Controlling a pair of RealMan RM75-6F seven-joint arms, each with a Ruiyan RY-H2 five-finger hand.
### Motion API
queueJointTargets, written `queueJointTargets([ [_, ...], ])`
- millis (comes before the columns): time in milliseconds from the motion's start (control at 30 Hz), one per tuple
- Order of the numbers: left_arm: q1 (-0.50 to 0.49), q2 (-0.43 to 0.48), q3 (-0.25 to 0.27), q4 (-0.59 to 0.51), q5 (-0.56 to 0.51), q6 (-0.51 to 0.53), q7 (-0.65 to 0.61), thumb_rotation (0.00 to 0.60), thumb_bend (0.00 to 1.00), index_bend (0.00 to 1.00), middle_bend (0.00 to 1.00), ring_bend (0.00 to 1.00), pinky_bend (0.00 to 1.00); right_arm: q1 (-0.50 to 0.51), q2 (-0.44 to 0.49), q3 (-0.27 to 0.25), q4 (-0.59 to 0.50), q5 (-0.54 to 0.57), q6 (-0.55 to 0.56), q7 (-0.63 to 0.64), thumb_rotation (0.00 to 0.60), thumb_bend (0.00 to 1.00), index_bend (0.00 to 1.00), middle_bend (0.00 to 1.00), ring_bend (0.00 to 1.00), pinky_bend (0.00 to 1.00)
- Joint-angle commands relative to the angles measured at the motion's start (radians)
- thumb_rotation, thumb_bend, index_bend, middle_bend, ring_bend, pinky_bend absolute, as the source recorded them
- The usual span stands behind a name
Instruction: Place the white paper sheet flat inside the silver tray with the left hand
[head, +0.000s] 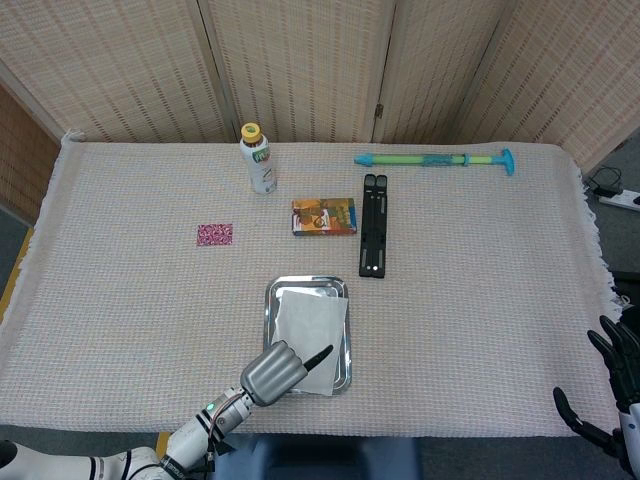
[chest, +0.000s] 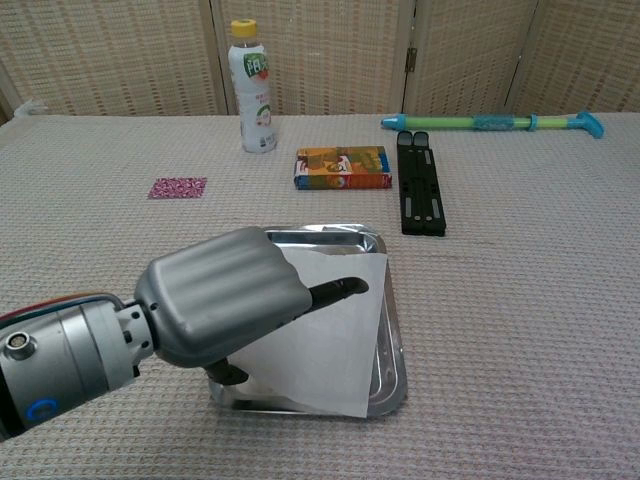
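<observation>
The white paper sheet (head: 312, 320) lies in the silver tray (head: 270, 300) at the table's near middle. In the chest view the sheet (chest: 325, 350) is skewed, and its near right corner reaches over the tray's front rim (chest: 395, 395). My left hand (head: 272, 372) covers the sheet's near left part. One dark finger (chest: 335, 292) lies on top of the paper and another shows under its near edge, so the hand (chest: 215, 295) pinches it. My right hand (head: 612, 395) hangs off the table's near right corner, fingers apart, holding nothing.
Behind the tray lie a colourful box (head: 324, 216) and a black folded stand (head: 373, 237). A bottle (head: 259, 159) stands at the back, a green and blue pump toy (head: 435, 159) lies far right, and a small pink packet (head: 214, 234) lies to the left.
</observation>
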Motion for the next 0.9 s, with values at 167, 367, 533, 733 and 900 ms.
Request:
queueJointTargets([
  [167, -0.006, 0.039, 0.007, -0.012, 0.004, 0.024, -0.006, 0.6, 0.02, 0.07, 1.0, 1.0, 1.0, 0.002, -0.002, 0.001, 0.0, 0.002, -0.006, -0.005, 0.6, 0.43, 0.0, 0.0, 0.0, 0.0],
  [367, -0.001, 0.091, 0.031, -0.074, -0.048, 0.017, 0.029, 0.6, 0.02, 0.06, 1.0, 1.0, 1.0, 0.004, -0.007, 0.003, -0.001, 0.005, -0.013, -0.015, 0.6, 0.43, 0.0, 0.0, 0.0, 0.0],
  [533, -0.001, 0.089, 0.047, -0.099, -0.048, 0.033, 0.044, 0.6, 0.02, 0.05, 1.0, 1.0, 1.0, 0.005, -0.011, -0.002, -0.002, -0.001, -0.02, -0.023, 0.6, 0.43, 0.0, 0.0, 0.0, 0.0],
  [733, -0.003, 0.101, 0.058, -0.109, -0.065, 0.049, 0.095, 0.6, 0.02, 0.06, 1.0, 1.0, 1.0, 0.002, -0.008, 0.002, -0.002, 0.005, -0.012, -0.018, 0.6, 0.43, 0.0, 0.0, 0.0, 0.0],
  [900, 0.004, 0.116, 0.062, -0.115, -0.054, 0.084, 0.091, 0.6, 0.03, 0.06, 1.0, 1.0, 1.0, 0.001, -0.009, 0.0, 0.0, 0.002, -0.013, -0.021, 0.6, 0.43, 0.0, 0.0, 0.0, 0.0],
])
